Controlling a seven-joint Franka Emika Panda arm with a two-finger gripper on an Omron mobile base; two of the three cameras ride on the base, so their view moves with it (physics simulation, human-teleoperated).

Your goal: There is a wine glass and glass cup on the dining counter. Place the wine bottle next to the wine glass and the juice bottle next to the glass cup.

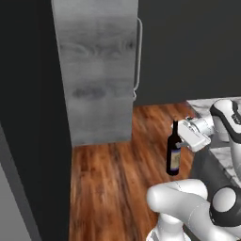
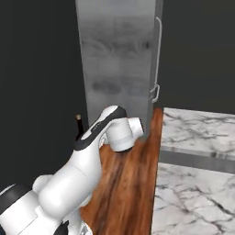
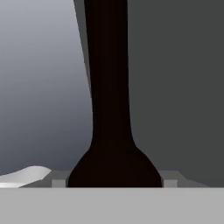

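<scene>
I have my end effector (image 1: 184, 137) clenched on the wine bottle (image 1: 173, 151), gripping it up near the shoulder where the body narrows into the neck. In the left base view the bottle hangs upright in the air over the wooden floor (image 1: 113, 183), its pale label facing out and its base clear of the boards. It is off the surface (image 1: 207, 106), just beyond the surface's near edge, which shows as white marble with grey veins at the right of that view.

In the hand view the bottle's dark neck (image 3: 107, 78) rises straight up the middle, widening into the shoulder at the bottom, and a small grey finger pad (image 3: 169, 183) sits at either side of that shoulder, pressed close against it.

In the right base view my arm covers most of the bottle; just the thin top of the neck (image 2: 78, 125) sticks up to the left of my wrist. The marble surface (image 2: 197, 133) spreads across the lower right of that view, with the strip of wooden floor running along its left edge.

Ahead of me stands a tall grey wood-grain cabinet panel (image 1: 96, 70) with a slim metal handle (image 1: 139, 56) on its right side, set against dark walls.
</scene>
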